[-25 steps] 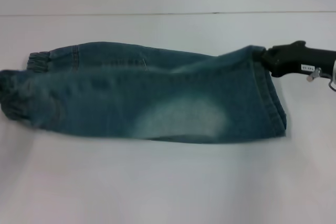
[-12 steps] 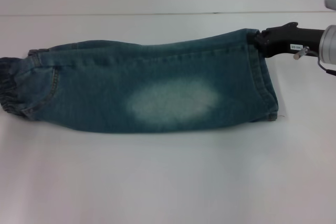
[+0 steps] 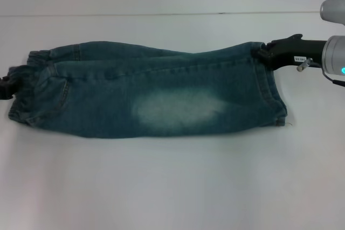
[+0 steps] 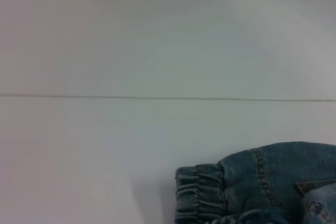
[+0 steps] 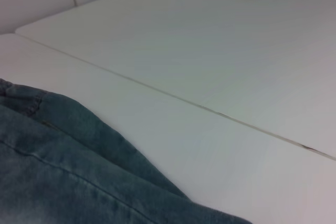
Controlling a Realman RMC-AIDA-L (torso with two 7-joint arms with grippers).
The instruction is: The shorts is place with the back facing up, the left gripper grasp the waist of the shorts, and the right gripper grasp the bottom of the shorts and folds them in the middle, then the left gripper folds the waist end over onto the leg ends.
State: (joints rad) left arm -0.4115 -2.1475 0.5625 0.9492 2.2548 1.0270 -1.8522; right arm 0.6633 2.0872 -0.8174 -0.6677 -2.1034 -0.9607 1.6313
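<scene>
Far left edge of the head view: left pincer, all black, meets the waist, the gathered elastic band; its grip cannot be told, only a sliver shows. The shorts, blue-green faded denim with a pale bleached patch, lie lengthwise on the white bench, already doubled into a narrow strip, apparently pulled taut so the fold sits flat. Right: the straight stitched leg ends. Right pincer, black with silver wrist ring, is closed on their far corner.
</scene>
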